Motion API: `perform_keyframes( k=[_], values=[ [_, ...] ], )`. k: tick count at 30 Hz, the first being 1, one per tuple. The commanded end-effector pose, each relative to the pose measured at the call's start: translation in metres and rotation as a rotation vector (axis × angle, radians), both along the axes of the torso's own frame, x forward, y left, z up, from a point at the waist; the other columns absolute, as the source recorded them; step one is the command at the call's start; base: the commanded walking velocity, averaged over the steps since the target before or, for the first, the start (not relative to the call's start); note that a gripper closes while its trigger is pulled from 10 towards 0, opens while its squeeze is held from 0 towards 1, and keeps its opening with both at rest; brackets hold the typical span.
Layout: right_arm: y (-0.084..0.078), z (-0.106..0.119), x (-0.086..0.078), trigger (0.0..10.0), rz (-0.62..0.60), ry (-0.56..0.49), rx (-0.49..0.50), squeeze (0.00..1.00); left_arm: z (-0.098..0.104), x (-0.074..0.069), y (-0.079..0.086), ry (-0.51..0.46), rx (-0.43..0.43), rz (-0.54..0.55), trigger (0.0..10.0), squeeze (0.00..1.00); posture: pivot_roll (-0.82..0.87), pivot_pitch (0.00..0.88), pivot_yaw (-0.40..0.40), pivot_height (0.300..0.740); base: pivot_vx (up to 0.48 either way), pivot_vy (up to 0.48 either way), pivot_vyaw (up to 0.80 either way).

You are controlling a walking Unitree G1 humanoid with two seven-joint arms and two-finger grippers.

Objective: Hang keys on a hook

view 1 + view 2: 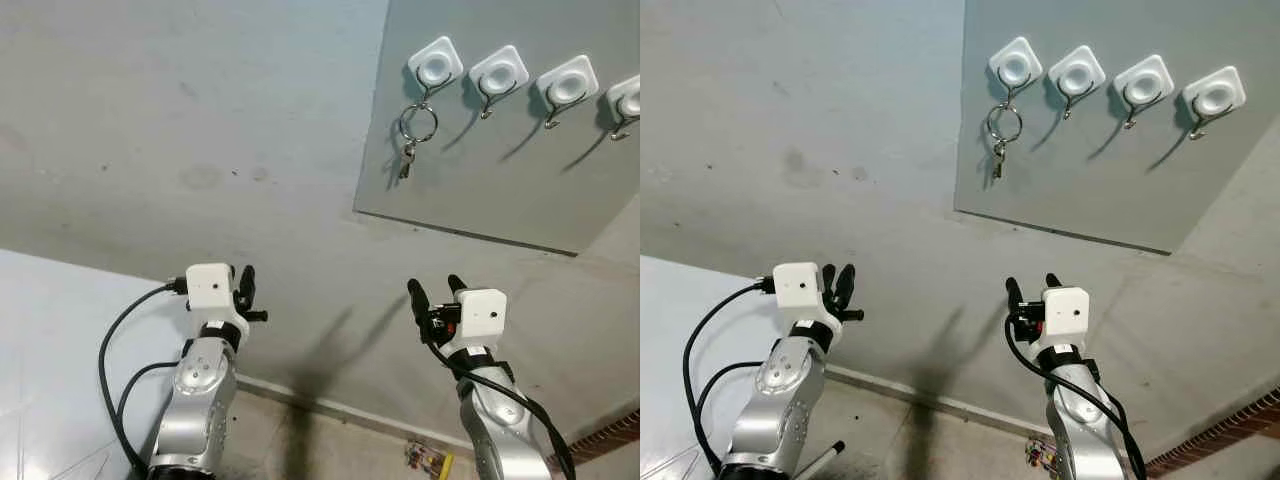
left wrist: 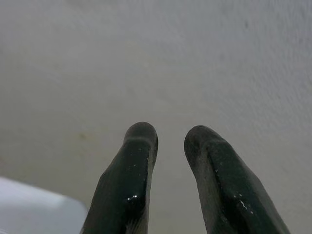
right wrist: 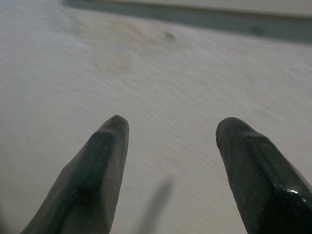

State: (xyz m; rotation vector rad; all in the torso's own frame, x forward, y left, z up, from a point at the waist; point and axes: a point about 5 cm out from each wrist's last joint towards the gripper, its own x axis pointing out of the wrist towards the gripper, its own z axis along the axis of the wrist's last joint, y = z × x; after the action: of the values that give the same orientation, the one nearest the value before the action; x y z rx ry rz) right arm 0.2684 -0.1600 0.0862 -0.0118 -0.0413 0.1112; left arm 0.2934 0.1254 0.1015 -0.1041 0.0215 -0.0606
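A key ring with keys (image 1: pixel 416 130) hangs from the leftmost white hook (image 1: pixel 435 65) on a grey wall panel (image 1: pixel 500 190). My right gripper (image 1: pixel 435 287) is raised well below the panel and slightly right of the keys, open with nothing between its fingers (image 3: pixel 102 146). Further left, at about the same height, my left gripper (image 1: pixel 243 283) points at the bare grey wall. A narrow gap separates its fingertips (image 2: pixel 141 134), which hold nothing. Neither gripper touches the keys or the panel.
Three more white hooks (image 1: pixel 498 70) (image 1: pixel 567 85) (image 1: pixel 628 100) sit in a row to the right, all bare. A white surface (image 1: pixel 50 330) lies at the lower left. A small coloured object (image 1: pixel 428 458) lies on the floor by the wall's base.
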Motion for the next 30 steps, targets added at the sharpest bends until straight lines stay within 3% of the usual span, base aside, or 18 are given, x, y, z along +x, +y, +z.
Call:
perform_keyframes(
  k=[1, 17, 30],
  values=[
    [-0.001, 0.003, 0.002, 10.0, -0.004, -0.012, -0.009, 0.0, -0.001, 0.001, 0.003, -0.011, 0.027, 0.018, 10.0, 0.0, 0.01, 0.0, -0.031, 0.74, 0.0, 0.0, 0.8],
    [-0.007, 0.003, 0.001, 10.0, 0.013, 0.003, -0.023, 0.0, 0.004, 0.008, 0.02, -0.026, 0.059, 0.053, 10.0, 0.0, 0.01, 0.015, -0.041, 0.74, 0.0, 0.0, 0.8],
    [-0.01, 0.006, 0.005, 10.0, 0.034, -0.003, -0.036, 0.0, 0.007, 0.011, 0.017, -0.041, 0.052, 0.013, 10.0, 0.0, 0.01, 0.003, -0.055, 0.74, 0.0, 0.0, 0.8]
  ],
)
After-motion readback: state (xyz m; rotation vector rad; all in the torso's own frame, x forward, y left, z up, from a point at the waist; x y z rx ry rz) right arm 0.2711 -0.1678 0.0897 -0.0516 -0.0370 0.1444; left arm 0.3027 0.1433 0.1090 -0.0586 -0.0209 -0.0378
